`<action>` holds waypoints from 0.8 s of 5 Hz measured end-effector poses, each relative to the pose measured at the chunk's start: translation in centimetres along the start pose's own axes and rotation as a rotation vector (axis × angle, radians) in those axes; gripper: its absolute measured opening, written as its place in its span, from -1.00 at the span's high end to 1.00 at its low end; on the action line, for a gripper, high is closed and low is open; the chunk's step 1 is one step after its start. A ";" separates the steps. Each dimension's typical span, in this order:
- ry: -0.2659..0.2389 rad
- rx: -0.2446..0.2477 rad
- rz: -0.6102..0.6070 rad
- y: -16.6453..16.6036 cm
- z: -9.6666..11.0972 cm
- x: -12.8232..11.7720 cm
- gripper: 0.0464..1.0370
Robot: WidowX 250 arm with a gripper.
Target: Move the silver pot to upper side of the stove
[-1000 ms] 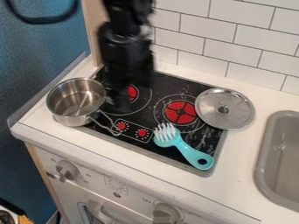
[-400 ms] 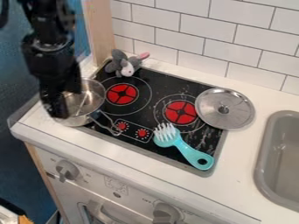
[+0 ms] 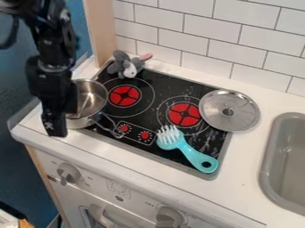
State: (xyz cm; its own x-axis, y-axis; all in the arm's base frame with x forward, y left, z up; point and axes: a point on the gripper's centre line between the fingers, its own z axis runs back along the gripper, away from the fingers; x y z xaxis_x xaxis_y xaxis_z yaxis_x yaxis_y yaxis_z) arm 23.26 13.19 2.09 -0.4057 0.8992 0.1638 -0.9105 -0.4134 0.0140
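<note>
At the stove (image 3: 179, 84), a shiny, open-topped silver pot (image 3: 93, 95), handle (image 3: 109, 126) looped; spread of fingers (image 3: 55, 128) unclear

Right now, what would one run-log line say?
black two-finger gripper | at silver metal pot | pot by black stovetop's left edge | upper-side move not done

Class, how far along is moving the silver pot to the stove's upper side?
Done: nothing visible; the pot sits at the stove's left edge. In hand: the gripper is at the pot's left side, grip unclear. Left: moving it to the upper side, where the toy sits.
</note>
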 end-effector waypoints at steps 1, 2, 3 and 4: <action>0.011 -0.010 0.031 -0.4 -0.8 -0.8 -0.87; 0.004 -0.014 0.043 -0.5 -0.9 -1.2 -0.32; -0.004 -0.024 0.027 -0.7 -1.0 -1.6 0.31; -0.001 -0.022 0.030 -0.7 -1.0 -1.7 0.78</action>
State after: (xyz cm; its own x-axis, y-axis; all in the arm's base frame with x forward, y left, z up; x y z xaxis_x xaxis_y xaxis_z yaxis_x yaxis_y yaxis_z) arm 24.50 12.07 0.84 -0.4328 0.8864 0.1643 -0.8994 -0.4369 -0.0123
